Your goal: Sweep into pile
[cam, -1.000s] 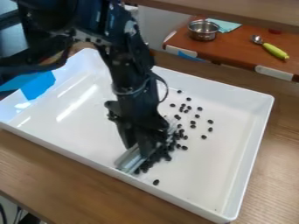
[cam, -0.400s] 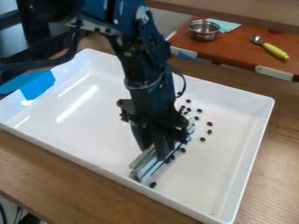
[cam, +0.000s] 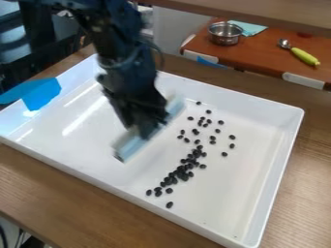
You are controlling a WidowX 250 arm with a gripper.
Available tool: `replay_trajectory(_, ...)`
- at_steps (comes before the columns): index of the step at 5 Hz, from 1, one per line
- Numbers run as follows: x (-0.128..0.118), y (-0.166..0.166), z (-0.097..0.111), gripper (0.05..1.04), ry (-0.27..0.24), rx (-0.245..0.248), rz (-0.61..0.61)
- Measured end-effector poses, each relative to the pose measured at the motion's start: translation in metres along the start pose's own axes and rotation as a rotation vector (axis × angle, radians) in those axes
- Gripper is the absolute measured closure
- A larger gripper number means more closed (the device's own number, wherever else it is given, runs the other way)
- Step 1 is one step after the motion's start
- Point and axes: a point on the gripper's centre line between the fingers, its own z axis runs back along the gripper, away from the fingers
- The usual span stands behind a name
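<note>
Beans [cam: 184,177] are being held, loosely clustered, in the tray [cam: 229,201]; nearby, the bar [cam: 131,147] is being clamped by the gripper [cam: 146,130].

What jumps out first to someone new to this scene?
Probably the dark gripper with its pale, bar-like sweeping tool, over the middle-left of the big white tray. Next, the small black beans, a dense diagonal band right of the tool with strays beyond, and the bright blue tape on the tray's left wall.
</note>
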Motion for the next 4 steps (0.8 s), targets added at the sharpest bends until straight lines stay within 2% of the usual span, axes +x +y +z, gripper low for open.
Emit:
replay_trajectory(1, 0.02, 0.036, 0.005, 0.741, -0.013, 0.038, -0.088)
replay_trajectory(2, 0.026, 0.057, -0.003, 0.741, 0.06, 0.035, -0.058)
replay_trajectory(3, 0.04, 0.065, -0.013, 0.741, 0.107, -0.042, -0.022)
replay_trajectory(4, 0.049, 0.072, -0.024, 0.741, 0.135, -0.04, 0.002)
